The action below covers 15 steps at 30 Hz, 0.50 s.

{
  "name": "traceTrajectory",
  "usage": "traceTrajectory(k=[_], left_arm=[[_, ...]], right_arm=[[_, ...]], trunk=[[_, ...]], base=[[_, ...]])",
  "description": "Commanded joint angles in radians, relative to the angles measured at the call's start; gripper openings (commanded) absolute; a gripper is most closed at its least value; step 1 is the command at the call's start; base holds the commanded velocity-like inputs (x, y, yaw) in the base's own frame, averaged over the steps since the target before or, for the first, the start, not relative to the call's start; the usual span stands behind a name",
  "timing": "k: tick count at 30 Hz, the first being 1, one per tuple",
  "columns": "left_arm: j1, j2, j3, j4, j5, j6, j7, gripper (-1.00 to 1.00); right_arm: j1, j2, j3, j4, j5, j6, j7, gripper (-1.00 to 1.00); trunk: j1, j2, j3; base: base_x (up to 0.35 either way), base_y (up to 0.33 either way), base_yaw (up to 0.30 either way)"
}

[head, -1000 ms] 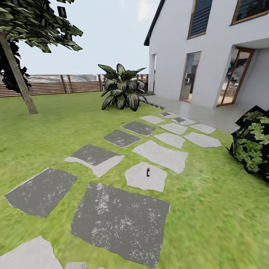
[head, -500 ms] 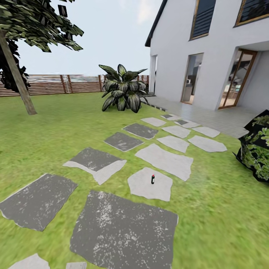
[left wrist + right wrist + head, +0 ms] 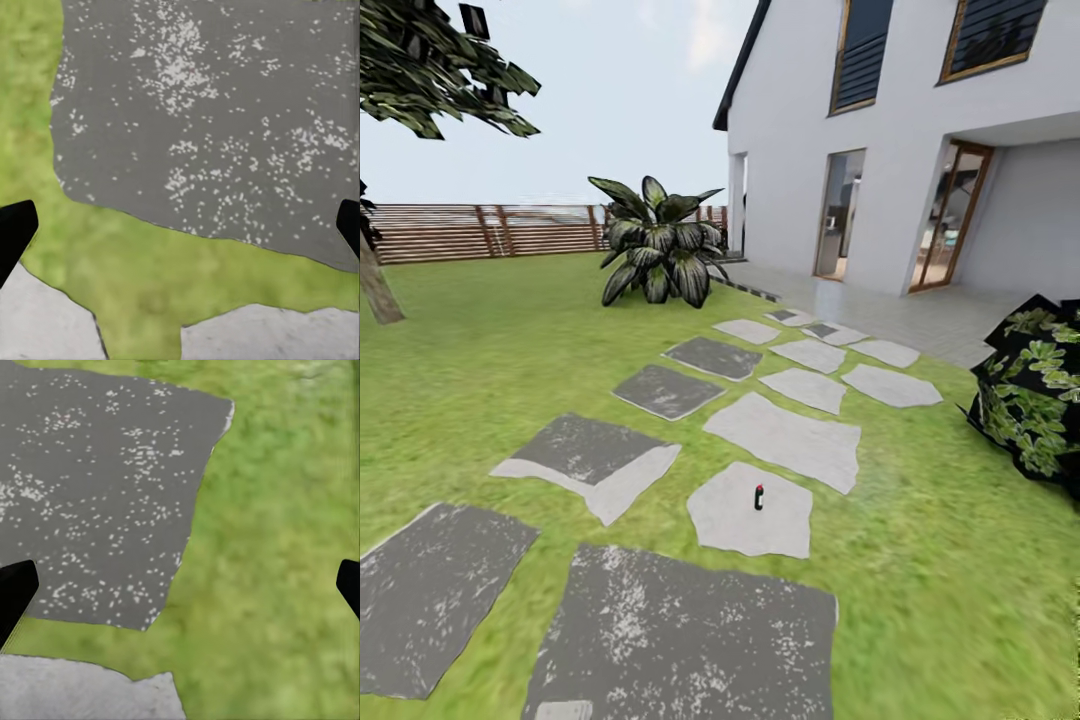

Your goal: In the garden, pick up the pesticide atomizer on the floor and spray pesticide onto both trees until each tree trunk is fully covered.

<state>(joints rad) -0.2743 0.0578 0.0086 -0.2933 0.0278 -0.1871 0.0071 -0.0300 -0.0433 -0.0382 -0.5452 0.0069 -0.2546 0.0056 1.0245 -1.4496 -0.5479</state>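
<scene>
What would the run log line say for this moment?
phase: approach | atomizer: upright on pale stone, untouched | left gripper: open, empty | right gripper: open, empty | trunk: far left

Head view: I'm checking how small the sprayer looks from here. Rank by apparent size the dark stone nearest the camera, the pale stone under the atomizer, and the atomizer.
1. Dark stone, though nearness to the camera inflates it.
2. Pale stone.
3. Pesticide atomizer, by far the smallest.
</scene>
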Motion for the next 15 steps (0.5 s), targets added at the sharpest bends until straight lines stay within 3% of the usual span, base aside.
traceTrajectory(k=[1,15], left_arm=[[0.000,0.000,0.001,0.000,0.003,-0.003,0.001,1.00],[0.000,0.000,0.002,0.001,0.004,-0.003,0.001,1.00]], right_arm=[[-0.001,0.000,-0.002,0.001,0.001,-0.003,0.001,1.00],[-0.001,0.001,-0.002,0.002,0.001,-0.003,-0.001,1.00]], trunk=[[0.000,0.000,-0.001],[0.000,0.000,-0.001]], base=[[0.297,0.217,-0.289],[0.291,0.223,-0.289]])
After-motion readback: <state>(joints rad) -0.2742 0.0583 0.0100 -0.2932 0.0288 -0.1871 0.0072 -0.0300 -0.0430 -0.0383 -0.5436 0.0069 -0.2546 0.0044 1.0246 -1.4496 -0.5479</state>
